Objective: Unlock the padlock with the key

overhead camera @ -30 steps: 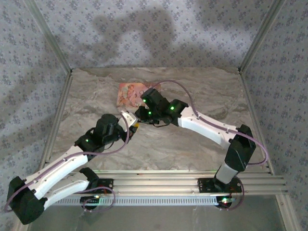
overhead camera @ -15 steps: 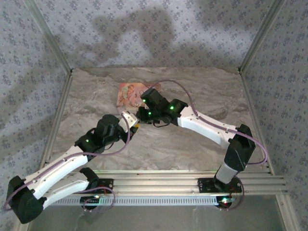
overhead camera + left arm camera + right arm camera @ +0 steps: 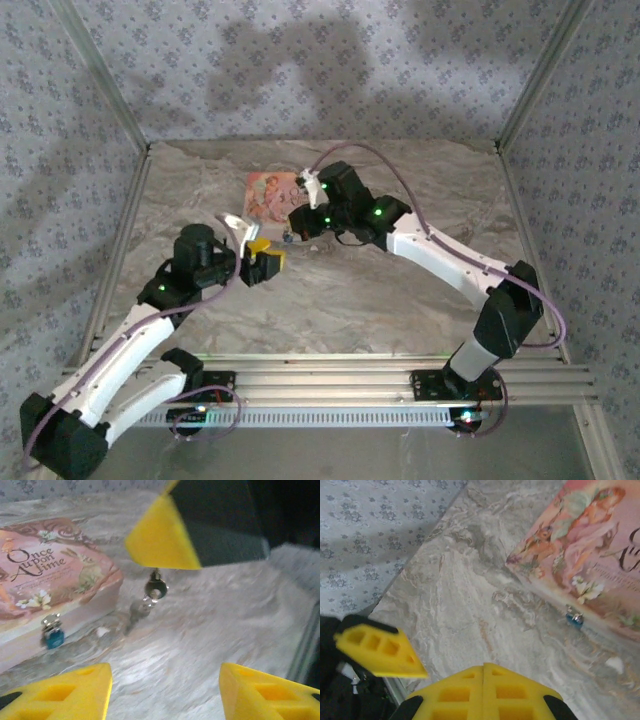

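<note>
A small blue padlock (image 3: pixel 52 635) hangs on the front of a pink storybook-style box (image 3: pixel 47 575), low on its side wall; it also shows in the right wrist view as the padlock (image 3: pixel 574 618) at the box's (image 3: pixel 590 550) edge. My right gripper (image 3: pixel 484 667) is shut. In the left wrist view its yellow fingertip (image 3: pixel 160 542) pinches a silver key (image 3: pixel 155 586), which dangles on a ring above the table, right of the padlock. My left gripper (image 3: pixel 165 692) is open with nothing between its fingers, facing the key from a short way back.
The marble-patterned table (image 3: pixel 380 300) is walled by patterned panels on three sides. The pink box (image 3: pixel 268 195) lies at the back centre. In the top view the left gripper (image 3: pixel 265 255) and right gripper (image 3: pixel 292 232) are close together, just in front of the box.
My left gripper has opened and risen a little. The right gripper has closed and moved up toward the box, carrying the key.
</note>
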Robot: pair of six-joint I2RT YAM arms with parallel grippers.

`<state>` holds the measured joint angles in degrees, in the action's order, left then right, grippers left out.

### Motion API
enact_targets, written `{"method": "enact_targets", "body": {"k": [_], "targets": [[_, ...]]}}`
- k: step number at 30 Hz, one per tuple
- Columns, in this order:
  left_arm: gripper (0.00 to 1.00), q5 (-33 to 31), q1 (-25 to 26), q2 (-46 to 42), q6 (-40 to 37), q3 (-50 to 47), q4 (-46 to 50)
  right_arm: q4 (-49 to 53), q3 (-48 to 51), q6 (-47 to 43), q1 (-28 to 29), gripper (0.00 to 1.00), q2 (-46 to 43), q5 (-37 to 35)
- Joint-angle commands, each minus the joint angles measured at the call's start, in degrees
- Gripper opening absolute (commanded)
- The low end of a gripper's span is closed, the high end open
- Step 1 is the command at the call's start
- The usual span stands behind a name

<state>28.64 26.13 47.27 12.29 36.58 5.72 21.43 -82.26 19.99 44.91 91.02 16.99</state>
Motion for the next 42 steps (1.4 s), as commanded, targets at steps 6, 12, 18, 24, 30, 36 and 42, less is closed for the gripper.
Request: {"method": "enact_targets", "body": {"k": [6, 12, 18, 24, 30, 36, 42], "targets": [[0.57, 26.89, -8.08, 5.9, 28.87, -5.78, -33.97, -4.25, 2.97, -17.88, -2.6, 0.0, -5.58, 17.18], [0.57, 31.41, -8.2, 12.29, 38.1, -5.01, -50.78, -10.43, 5.74, -16.3, -4.42, 0.0, -7.14, 26.6], [0.51, 33.1, -7.77, 14.96, 38.37, -2.71, -52.41, -14.18, 7.23, -13.09, -4.89, 0.0, -7.3, 29.53], [0.51, 33.23, -7.33, 16.1, 38.04, -2.56, -53.08, -18.67, 9.1, -9.44, -4.91, 0.0, -7.64, 29.68], [0.46, 34.07, -6.4, 17.05, 37.72, -1.87, -53.35, -21.47, 10.09, -6.66, -4.93, 0.0, -7.75, 29.41], [0.45, 34.35, -6.09, 17.14, 36.32, -1.97, -51.65, -21.96, 10.3, -5.77, -4.91, 0.0, -8.23, 28.54], [0.27, 34.75, -5.83, 17.16, 34.02, -1.54, -48.63, -22.29, 10.79, -5.01, -5.03, 0.0, -8.75, 27.06]]}}
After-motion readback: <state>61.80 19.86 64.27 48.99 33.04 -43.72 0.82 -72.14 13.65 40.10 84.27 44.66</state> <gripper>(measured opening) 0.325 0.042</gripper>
